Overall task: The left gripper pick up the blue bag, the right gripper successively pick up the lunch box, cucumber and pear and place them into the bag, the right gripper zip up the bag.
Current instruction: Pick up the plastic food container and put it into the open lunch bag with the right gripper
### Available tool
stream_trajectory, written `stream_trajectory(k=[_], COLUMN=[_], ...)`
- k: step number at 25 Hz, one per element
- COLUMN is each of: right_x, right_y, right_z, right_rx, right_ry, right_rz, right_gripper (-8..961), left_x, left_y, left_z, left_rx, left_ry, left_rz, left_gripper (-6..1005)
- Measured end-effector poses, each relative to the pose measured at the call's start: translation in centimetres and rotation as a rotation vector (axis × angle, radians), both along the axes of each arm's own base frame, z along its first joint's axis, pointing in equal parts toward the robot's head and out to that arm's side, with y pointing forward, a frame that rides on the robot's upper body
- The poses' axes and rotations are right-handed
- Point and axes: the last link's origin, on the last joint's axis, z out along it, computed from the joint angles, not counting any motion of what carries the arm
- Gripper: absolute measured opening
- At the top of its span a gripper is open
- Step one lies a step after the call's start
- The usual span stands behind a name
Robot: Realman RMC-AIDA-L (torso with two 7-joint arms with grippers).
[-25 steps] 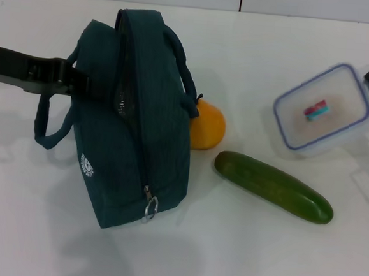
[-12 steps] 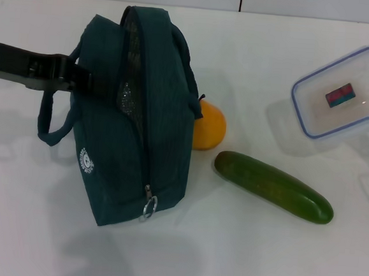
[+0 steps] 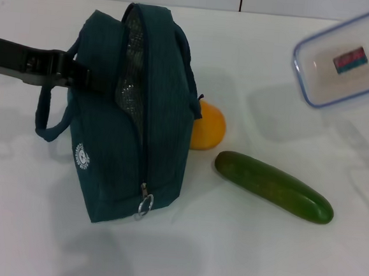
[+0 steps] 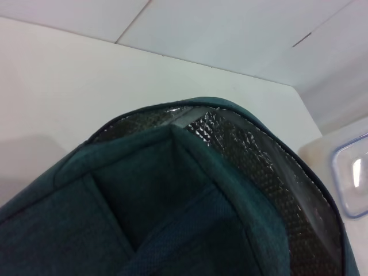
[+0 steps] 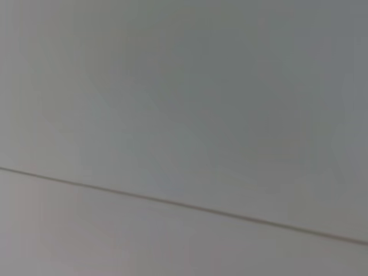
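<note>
The blue bag (image 3: 132, 118) stands on the white table (image 3: 239, 251) with its foil-lined mouth partly unzipped, the left claw (image 3: 80, 79) clenched on its side by the handle. The pear (image 3: 208, 125) touches the bag, the cucumber (image 3: 273, 186) lies near. The lunch box (image 3: 347, 64) hangs tilted above the table at the far right; the right claw is out of sight.

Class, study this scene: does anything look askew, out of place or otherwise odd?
Yes. The lunch box is tilted in the air at the head view's far right, its shadow on the table below it. The blue bag stands with its zip open, showing foil lining. The pear and cucumber lie undisturbed.
</note>
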Motion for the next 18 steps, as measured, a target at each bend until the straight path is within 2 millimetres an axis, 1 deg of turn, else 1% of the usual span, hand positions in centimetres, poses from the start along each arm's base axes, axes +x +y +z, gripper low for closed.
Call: stream_trajectory(k=[2,6,9,14,18], right_x=[-1.0,-3.9,-6.5,-9.8,-12.6], right_y=[0.4,1.9,3.1,4.5,5.7], right_z=[0.0,-0.1,-0.2,-0.6,-1.1], right_rx=[-0.005,-0.025,-0.041,-0.065,-0.092], right_ry=[0.028,0.079,0.105,0.109,0.107], right_rz=[0.039,0.136,0.222,0.320,0.388], right_gripper=[102,103,103,104,105], left_x=[0.1,0.6,0.9,1.6,1.7], left_y=[0.1,0.2,0.5,0.8,0.8], left_z=[0.0,-0.1,-0.1,-0.4,-0.5], left_rx=[-0.003,-0.013,-0.015,-0.019,-0.021], left_ry=[-0.001,-0.002,-0.005,-0.011,-0.014], left_rz=[-0.003,-0.017,-0.021,-0.042,-0.044], left_gripper=[38,38,38,38,37])
